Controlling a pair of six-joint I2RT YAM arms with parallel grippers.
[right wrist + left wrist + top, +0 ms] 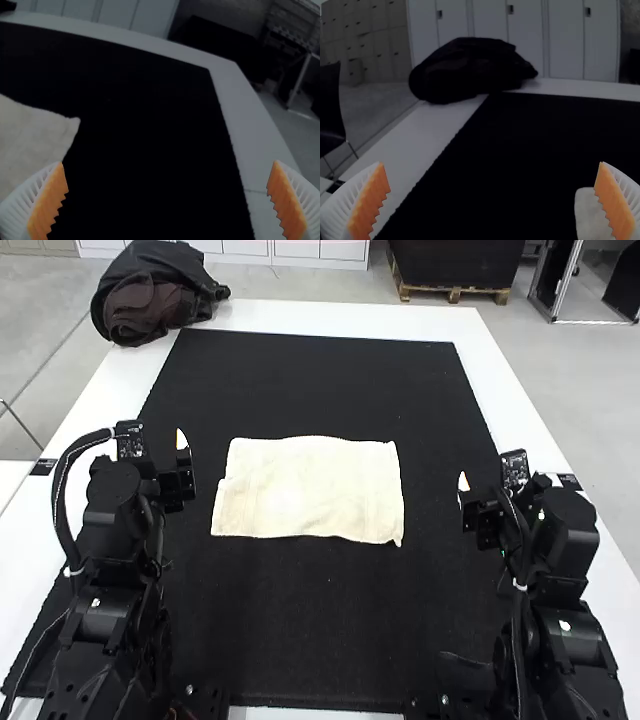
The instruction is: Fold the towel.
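Towel [310, 489] lies flat mid-mat [300, 625], short of the bench's [345, 318] edges, perhaps placed there so both arms can reach. Left gripper [492, 200] and right gripper [170, 200] flank it, fingers spread and empty, likely readied for its corners; a dark bag [150, 295] occupies the bench's far-left corner.

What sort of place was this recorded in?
Probably a robotics lab or test workspace: two robot arms stand at a white table with a black mat and a cream towel.
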